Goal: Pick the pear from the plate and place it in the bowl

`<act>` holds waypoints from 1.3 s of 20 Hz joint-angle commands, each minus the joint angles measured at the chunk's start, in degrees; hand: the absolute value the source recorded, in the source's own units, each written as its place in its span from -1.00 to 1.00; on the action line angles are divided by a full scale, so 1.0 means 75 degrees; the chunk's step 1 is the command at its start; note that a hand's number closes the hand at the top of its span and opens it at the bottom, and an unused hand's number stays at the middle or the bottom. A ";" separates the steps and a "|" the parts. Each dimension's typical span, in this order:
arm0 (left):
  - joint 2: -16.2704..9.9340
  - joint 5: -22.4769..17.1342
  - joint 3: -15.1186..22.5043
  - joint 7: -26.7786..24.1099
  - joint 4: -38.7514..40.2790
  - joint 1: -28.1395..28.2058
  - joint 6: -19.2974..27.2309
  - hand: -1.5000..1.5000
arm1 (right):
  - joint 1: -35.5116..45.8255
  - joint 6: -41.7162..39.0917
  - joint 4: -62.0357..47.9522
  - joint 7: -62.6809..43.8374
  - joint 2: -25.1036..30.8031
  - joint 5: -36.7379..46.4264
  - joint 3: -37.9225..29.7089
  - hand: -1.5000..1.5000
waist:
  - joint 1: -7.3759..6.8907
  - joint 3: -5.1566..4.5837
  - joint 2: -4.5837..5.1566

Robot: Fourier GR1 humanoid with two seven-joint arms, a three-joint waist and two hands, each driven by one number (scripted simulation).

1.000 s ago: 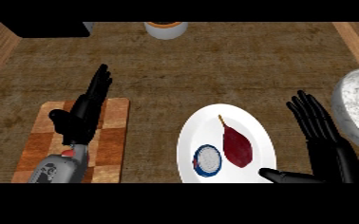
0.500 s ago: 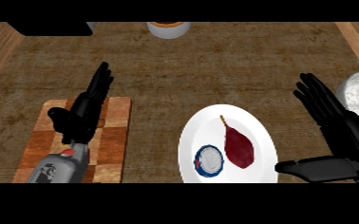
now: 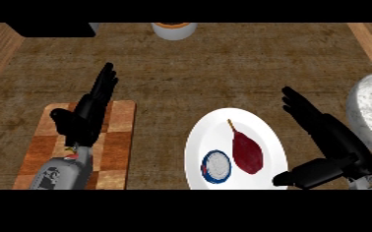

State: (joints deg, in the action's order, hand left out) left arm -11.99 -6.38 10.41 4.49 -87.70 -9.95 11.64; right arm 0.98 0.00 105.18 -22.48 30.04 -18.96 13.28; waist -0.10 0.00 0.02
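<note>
So the dark red, teardrop-shaped pear [image 3: 248,152] is lying flat on the glossy white round plate [image 3: 210,128] at the lower middle-right of the frame, thin stem pointing to the upper left. Right beside it on the same plate sits a small round blue-rimmed disc with a pale grey face [image 3: 216,166], hard to tell what it actually is.

The black right hand [image 3: 327,140] hovers just right of the plate, fingers straight and spread, thumb stuck out toward the plate's lower edge, nothing in it. The black left hand [image 3: 85,113] is resting open over the checkered wooden cutting board [image 3: 120,142] at lower left, fingers straight and close together.

My guess is the pear is light, smooth-skinned and a bit slippery, and it tapers, so I'd take it across the fat lower belly, not the skinny neck or the stem. It could roll on that slick plate.

The white-and-grey marbled bowl [image 3: 361,105] barely peeks in at the right edge. The brown tabletop [image 3: 218,69] looks like worn, grained wood.
</note>
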 commanded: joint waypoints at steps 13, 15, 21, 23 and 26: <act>0.0608 0.0817 -0.0161 -0.0506 0.0176 0.0506 -0.0309 0.00 | -0.0954 -0.1234 0.0429 0.0334 -0.1285 -0.0046 -0.0745 -1.00 | 0.0045 -0.0001 -0.0010; 0.0583 0.0723 -0.0391 -0.0105 -0.0098 0.0378 -0.0358 0.00 | -0.0872 -0.1590 -0.0423 0.1051 -0.1531 0.0018 -0.1005 -1.00 | 0.0024 0.0001 -0.0006; 0.0622 0.0761 -0.0529 -0.0415 -0.0180 0.0657 -0.0741 0.00 | -0.0550 -0.1332 -0.0343 0.0189 -0.2127 0.0161 -0.0863 -1.00 | 0.0009 0.0000 -0.0005; 0.0530 0.0492 -0.0994 -0.0483 0.0281 0.0232 -0.0978 0.00 | -0.0769 -0.1572 -0.0608 0.0547 -0.2293 0.0291 -0.0788 -1.00 | 0.0023 0.0000 -0.0003; 0.0784 0.0827 -0.0825 -0.0217 0.0236 0.0163 -0.0713 0.00 | -0.0510 -0.1614 -0.1183 0.0851 -0.2617 0.0415 -0.0874 -1.00 | 0.0012 0.0001 -0.0003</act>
State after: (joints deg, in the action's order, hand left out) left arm -6.82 -0.82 5.01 2.66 -86.35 -8.38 6.50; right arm -5.68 -12.45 100.37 -16.46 13.55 -17.18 6.65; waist 0.10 0.00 -0.01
